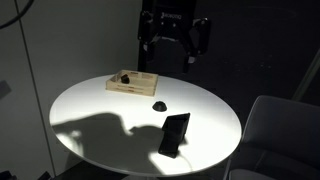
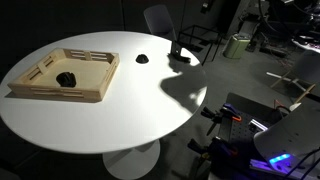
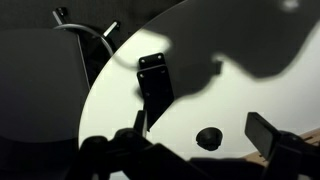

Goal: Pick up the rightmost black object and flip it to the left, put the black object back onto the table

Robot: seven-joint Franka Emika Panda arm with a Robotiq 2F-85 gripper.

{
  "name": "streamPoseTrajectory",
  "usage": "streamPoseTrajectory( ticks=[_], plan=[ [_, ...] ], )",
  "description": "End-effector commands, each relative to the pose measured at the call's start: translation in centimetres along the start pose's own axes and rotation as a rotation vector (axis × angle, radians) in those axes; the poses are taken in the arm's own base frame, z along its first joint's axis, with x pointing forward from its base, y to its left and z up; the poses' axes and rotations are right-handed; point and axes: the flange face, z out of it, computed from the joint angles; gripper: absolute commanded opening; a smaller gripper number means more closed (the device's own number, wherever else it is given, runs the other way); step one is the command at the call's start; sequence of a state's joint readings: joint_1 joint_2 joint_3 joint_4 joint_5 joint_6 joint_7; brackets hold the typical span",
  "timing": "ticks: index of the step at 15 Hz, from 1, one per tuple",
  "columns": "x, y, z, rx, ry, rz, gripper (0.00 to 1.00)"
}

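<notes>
Filling most of each view, the round white tabletop [image 1: 215, 105] is brightly lit against a dark room, and a broad shadow [image 1: 100, 128] lies across part of it. In an exterior view the pincer [image 1: 172, 48] hangs high over the far side of the tabletop, above and behind everything on it and touching nothing. Its two fingers are spread wide with nothing between them. In the wrist view they show as dark shapes along the bottom edge, one finger [image 3: 272, 138] well apart from the other.

A shallow wooden tray [image 1: 130, 90] sits on the far part of the tabletop. In an exterior view [image 2: 60, 96] it lies near the rim, on the opposite side from the other items.

The rightmost black object [image 1: 174, 135] rests on the tabletop close to its near edge, well apart from the tray and well below the pincer. From the wrist view it [image 3: 153, 82] reads as a long dark slab with a raised block at its upper end, just inside the curved rim. Whether it lies fully flat or is tipped up on one side is hard to tell from these dim pictures. In an exterior view it is only a dark shape [image 2: 183, 55] by the far rim.

A small black dome [image 1: 158, 105] sits on the tabletop between the tray and the slab, apart from both. A tiny black piece [image 2: 66, 76] lies inside the tray.
</notes>
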State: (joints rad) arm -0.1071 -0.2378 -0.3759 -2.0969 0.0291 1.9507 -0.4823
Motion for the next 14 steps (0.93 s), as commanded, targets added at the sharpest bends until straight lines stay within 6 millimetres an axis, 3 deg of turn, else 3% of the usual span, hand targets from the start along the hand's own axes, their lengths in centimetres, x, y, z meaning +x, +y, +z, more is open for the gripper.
streamPoseTrajectory(
  ticks=[1,7,14],
  plan=[
    [2.0,1.6,0.0,0.036,0.003,-0.026,1.0],
    [3.6,3.8,1.4,0.158,0.017,-0.045,1.0],
    [3.5,6.8,3.6,0.322,0.01,-0.016,1.0]
  ],
)
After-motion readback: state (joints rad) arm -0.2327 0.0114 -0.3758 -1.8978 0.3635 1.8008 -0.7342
